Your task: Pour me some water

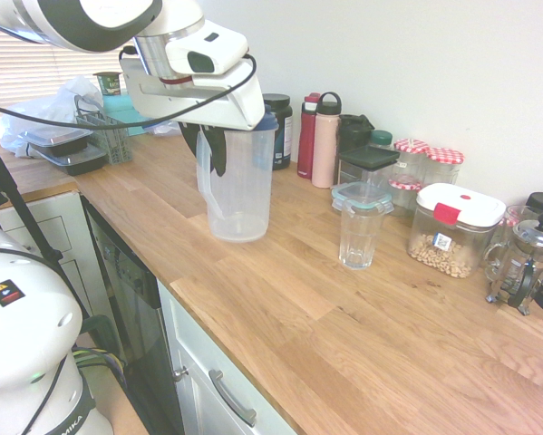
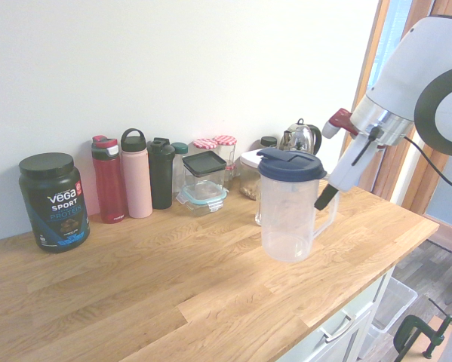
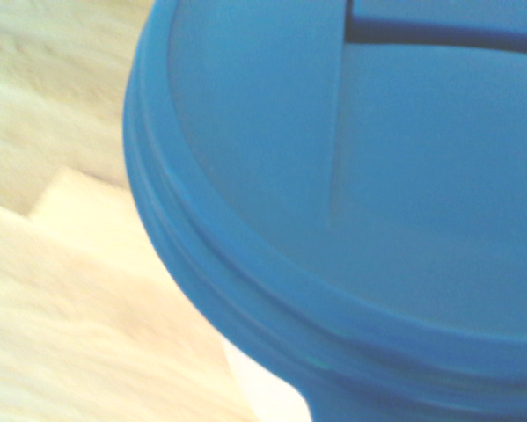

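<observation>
- Table [image 1: 280, 308]: long wooden top. The middle is bare, and that is where the work happens; clutter runs along the wall.
- Jug [image 1: 237, 186]: clear plastic with a blue lid [image 3: 351, 202]. It is held upright above the table, handle turned toward the arm, at about 9 o'clock of the glass in the first exterior view. I can't tell the water level through the frosted wall.
- End effector [image 1: 214, 145]: comes down at the jug's handle side, dark fingers [image 2: 325, 199] at the handle [image 2: 333, 215]. Looks closed on the handle, probably so the jug can be tipped about it. Base reads as lifted clear of the wood.
- Glass [image 1: 359, 237]: empty, upright, apart from the jug, with open table between them. Likely the pour target.
- Obstacles: a lidded box [image 1: 363, 199] sits just behind the glass at 12 o'clock, and a nut container [image 1: 454, 228] at its 3 o'clock. Bottles [image 1: 317, 138] and a protein tub [image 2: 53, 200] line the wall, clear of the path.
- Risk: the lid spout must face the glass before tipping.
</observation>
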Available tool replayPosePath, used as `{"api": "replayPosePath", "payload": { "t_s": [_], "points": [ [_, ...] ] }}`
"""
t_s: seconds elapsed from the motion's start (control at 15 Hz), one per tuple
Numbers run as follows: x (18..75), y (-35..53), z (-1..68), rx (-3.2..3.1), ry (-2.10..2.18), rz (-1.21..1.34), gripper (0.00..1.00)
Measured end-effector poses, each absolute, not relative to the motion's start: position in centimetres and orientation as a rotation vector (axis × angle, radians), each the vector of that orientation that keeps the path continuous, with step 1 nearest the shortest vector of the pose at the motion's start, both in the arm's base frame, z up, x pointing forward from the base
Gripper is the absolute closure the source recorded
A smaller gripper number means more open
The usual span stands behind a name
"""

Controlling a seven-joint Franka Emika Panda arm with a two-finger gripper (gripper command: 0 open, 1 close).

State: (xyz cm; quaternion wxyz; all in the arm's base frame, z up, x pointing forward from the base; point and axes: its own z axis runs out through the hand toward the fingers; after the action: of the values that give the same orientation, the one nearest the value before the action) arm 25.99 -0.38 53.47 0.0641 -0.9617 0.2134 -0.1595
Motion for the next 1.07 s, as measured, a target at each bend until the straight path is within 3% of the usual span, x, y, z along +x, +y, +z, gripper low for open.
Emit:
{"api": "replayPosePath", "payload": {
  "t_s": [0.67, 1.07],
  "points": [
    [26.7, -13.8, 51.0, -3.026, 0.6, -0.421, 1.0],
    [34.8, -19.8, 55.7, -3.097, 0.68, -0.295, 1.0]
  ]
}}
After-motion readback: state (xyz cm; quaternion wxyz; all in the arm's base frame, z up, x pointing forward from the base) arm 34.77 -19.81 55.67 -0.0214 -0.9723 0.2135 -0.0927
